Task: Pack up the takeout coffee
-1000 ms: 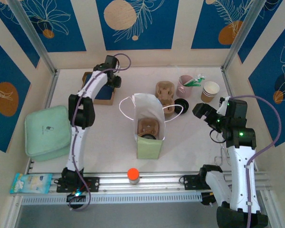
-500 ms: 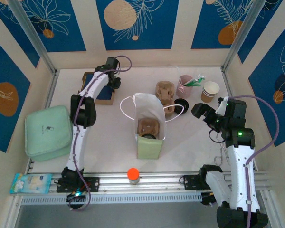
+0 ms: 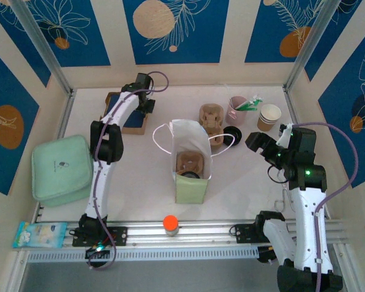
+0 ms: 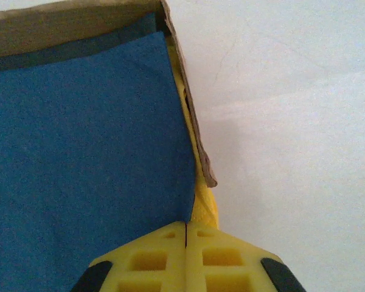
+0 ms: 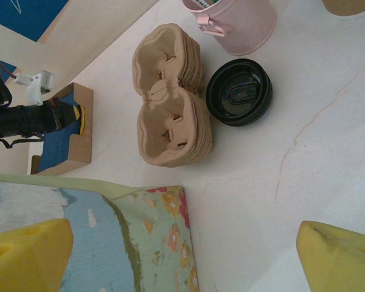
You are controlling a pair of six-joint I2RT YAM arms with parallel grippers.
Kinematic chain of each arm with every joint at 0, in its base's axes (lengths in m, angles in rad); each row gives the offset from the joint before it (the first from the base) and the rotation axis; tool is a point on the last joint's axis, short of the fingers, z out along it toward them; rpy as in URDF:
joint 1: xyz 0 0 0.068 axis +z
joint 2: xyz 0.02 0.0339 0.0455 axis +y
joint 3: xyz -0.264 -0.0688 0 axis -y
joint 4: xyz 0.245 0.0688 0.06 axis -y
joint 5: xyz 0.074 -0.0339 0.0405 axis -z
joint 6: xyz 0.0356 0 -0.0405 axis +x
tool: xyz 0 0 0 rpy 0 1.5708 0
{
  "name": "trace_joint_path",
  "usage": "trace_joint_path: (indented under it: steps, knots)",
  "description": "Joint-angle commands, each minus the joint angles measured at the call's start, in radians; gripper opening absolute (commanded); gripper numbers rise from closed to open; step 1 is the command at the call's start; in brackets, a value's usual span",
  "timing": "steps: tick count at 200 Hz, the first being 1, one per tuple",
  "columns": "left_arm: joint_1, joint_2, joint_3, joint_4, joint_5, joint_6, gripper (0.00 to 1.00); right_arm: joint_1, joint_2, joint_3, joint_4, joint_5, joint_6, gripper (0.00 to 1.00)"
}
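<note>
From the top camera, the paper bag (image 3: 191,185) stands open in the middle of the table. Inside it sits a cup carrier (image 3: 190,162) with a dark-lidded cup (image 3: 189,174). Behind the bag are a stack of carriers (image 3: 211,117), a black lid (image 3: 233,132), a pink cup (image 3: 236,109) and some paper cups (image 3: 269,117). The left gripper (image 3: 146,105) is at the cardboard box (image 3: 134,129) at the back left. The right gripper (image 3: 260,143) hangs near the black lid.

In the left wrist camera, the yellow fingers (image 4: 152,261) are pressed together. The corner of a blue napkin (image 4: 79,152) runs into the seam between them, so it looks pinched.

In the right wrist camera, the fingers (image 5: 27,255) stand wide apart and hold nothing, above the bag's edge and the bare table.
</note>
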Motion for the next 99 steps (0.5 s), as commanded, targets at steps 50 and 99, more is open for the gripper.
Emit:
trace_joint_path:
  steps: [50,99]
  knots:
    - [0.015,-0.126,0.016,-0.031,-0.020,0.005,0.00,-0.005,-0.017,-0.008,-0.001,-0.063,0.007,0.92]
    - [0.015,-0.227,-0.023,-0.031,0.026,-0.011,0.00,0.007,-0.036,-0.005,-0.014,-0.096,0.021,0.89]
